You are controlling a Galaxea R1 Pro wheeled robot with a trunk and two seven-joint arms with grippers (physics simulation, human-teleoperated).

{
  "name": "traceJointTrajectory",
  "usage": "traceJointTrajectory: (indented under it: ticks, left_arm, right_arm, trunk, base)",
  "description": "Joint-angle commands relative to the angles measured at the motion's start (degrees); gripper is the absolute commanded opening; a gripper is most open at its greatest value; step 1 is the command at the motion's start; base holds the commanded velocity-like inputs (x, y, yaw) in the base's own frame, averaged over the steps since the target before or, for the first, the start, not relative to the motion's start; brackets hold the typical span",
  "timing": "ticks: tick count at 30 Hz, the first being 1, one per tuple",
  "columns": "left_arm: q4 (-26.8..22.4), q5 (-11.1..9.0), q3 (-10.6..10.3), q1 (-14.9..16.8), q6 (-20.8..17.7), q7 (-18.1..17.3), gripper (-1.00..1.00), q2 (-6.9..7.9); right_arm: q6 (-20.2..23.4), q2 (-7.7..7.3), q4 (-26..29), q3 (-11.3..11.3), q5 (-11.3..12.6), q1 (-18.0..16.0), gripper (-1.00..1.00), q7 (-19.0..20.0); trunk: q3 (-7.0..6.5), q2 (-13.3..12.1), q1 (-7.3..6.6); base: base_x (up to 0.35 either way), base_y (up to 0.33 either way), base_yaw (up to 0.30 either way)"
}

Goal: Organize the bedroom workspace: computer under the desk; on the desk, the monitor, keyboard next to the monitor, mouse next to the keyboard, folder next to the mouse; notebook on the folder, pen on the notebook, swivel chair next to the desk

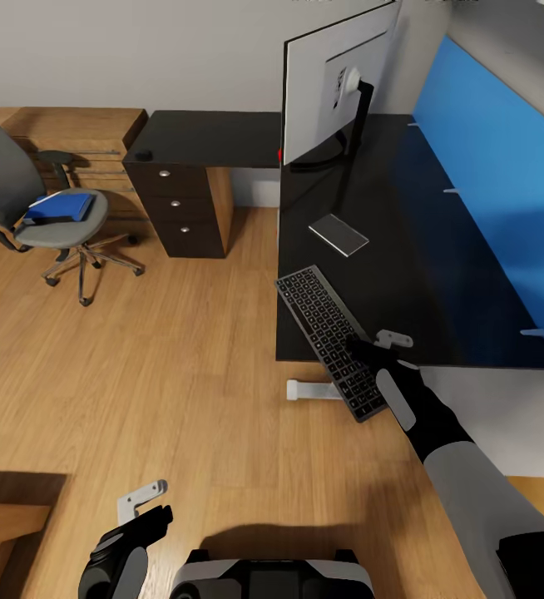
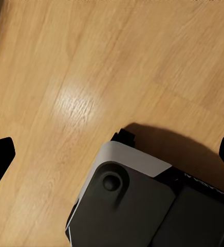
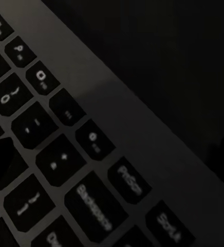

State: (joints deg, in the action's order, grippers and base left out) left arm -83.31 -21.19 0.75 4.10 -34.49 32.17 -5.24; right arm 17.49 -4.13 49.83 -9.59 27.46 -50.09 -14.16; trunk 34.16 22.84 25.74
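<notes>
Black glossy table (image 1: 438, 249), right gripper (image 1: 365, 349) at keyboard (image 1: 326, 329), placement step.

Keyboard lies diagonally at lower centre, near end overhanging the table edge, likely mid-slide toward monitor (image 1: 338, 83); whether the jaws clamp it, cannot tell. Left gripper (image 1: 143, 503) idle over floor, lower left, jaws spread, empty. Count: one keyboard, one monitor, one notebook (image 1: 338, 235) mid-table, one folder (image 1: 60, 206) on one swivel chair (image 1: 60, 229), upper left.
</notes>
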Motion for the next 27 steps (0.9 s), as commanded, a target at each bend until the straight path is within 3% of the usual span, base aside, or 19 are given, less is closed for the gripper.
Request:
traceJointTrajectory:
  ticks: [1, 16, 27]
  left_arm:
    - [-0.1, -0.6, 0.04, 0.03, -0.14, 0.43, 1.0, -0.03]
    - [0.06, -0.6, 0.04, 0.03, -0.14, 0.43, 1.0, -0.03]
    - [0.16, -0.59, 0.0, 0.03, -0.14, 0.43, 1.0, -0.07]
  right_arm:
    - [0.18, -0.09, -3.5, -0.29, 0.84, -0.01, 1.0, -0.62]
    - [0.29, -0.21, -0.87, -0.17, 0.93, 0.11, 1.0, -0.78]
    - [0.61, -0.24, 9.97, -0.19, 0.85, 5.18, 1.0, -1.1]
  trunk:
    - [0.01, 0.08, 0.04]
    - [-1.27, 0.08, 0.04]
    - [-2.17, 0.08, 0.04]
  base:
    - [0.0, 0.0, -0.033]
    - [0.0, 0.0, -0.062]
    - [0.0, 0.0, -0.011]
